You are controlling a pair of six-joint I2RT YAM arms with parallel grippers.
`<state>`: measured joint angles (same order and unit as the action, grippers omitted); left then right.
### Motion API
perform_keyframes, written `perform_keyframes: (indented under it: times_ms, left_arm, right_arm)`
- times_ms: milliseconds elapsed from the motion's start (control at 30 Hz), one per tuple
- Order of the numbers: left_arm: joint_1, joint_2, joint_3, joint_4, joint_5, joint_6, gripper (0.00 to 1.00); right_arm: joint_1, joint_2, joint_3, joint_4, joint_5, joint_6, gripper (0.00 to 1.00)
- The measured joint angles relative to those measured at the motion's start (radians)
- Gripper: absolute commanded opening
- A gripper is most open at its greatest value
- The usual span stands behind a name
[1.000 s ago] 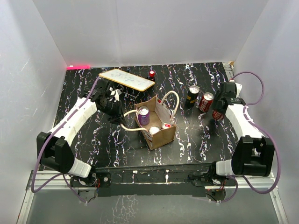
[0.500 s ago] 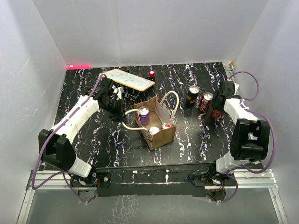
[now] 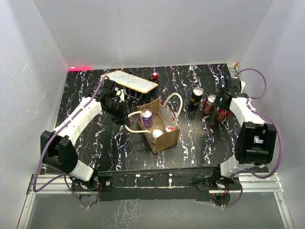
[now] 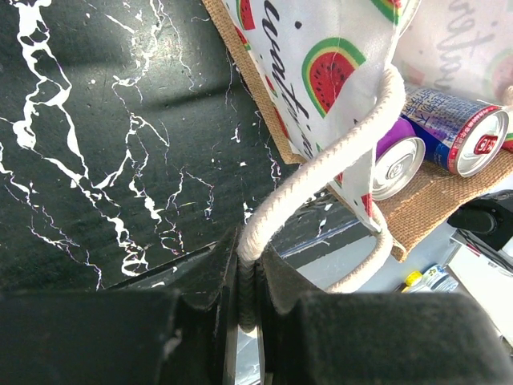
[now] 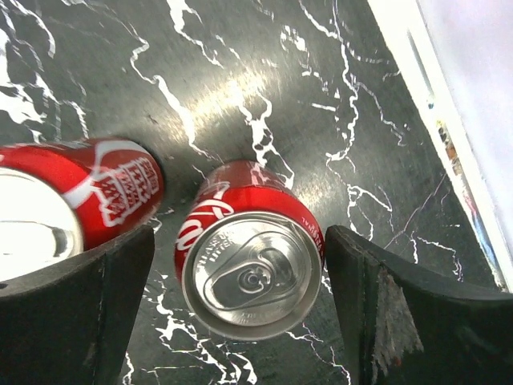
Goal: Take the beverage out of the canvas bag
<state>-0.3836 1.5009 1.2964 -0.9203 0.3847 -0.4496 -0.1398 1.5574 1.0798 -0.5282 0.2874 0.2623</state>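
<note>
At the near edge of the table (image 3: 95, 143), both arms are rising from their bases and bending forward at the elbow. The left arm is stretching diagonally toward the middle, and the right arm is running up along the right side.

The bag (image 3: 164, 138) is standing upright in the middle of the table with its mouth open. A purple can (image 3: 147, 115) is standing at its far end and two silver-topped cans (image 3: 163, 131) are sitting at its near end, all three inside it.

The left gripper (image 4: 247, 297) is reaching in just left of the bag, and its jaws are pinching together on the rope handle (image 4: 337, 152), which is looping out sideways from the bag's wall.

Farther right, the right gripper (image 5: 248, 313) is pointing down over a red can (image 5: 250, 277). Its jaws are standing apart on either side, with a gap showing on both sides. A second red can (image 3: 209, 104) and a black can (image 3: 197, 97) are standing just beyond it.

At the back, a pale board (image 3: 128, 81) is lying tilted, with a small red-capped bottle (image 3: 155, 76) beside it.
</note>
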Motion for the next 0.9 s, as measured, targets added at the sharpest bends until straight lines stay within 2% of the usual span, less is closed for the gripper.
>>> perform_keyframes:
  times_ms: [267,567,767,900]
  left_arm:
    - [0.000,0.001,0.000,0.006,0.023,-0.013,0.00]
    - [0.000,0.001,-0.014,0.008,0.028,-0.023,0.00]
    - [0.000,0.001,-0.022,0.005,0.027,-0.023,0.00]
    - [0.000,0.001,-0.022,-0.001,0.023,-0.023,0.00]
  right_arm:
    - [-0.001,-0.099,0.094,-0.100,-0.046,0.024,0.90]
    - [0.027,-0.227,0.201,-0.230,-0.296,0.048,0.90]
    - [0.174,-0.252,0.309,-0.272,-0.459,0.028,0.90]
    - [0.360,-0.262,0.377,-0.256,-0.525,0.004,0.90]
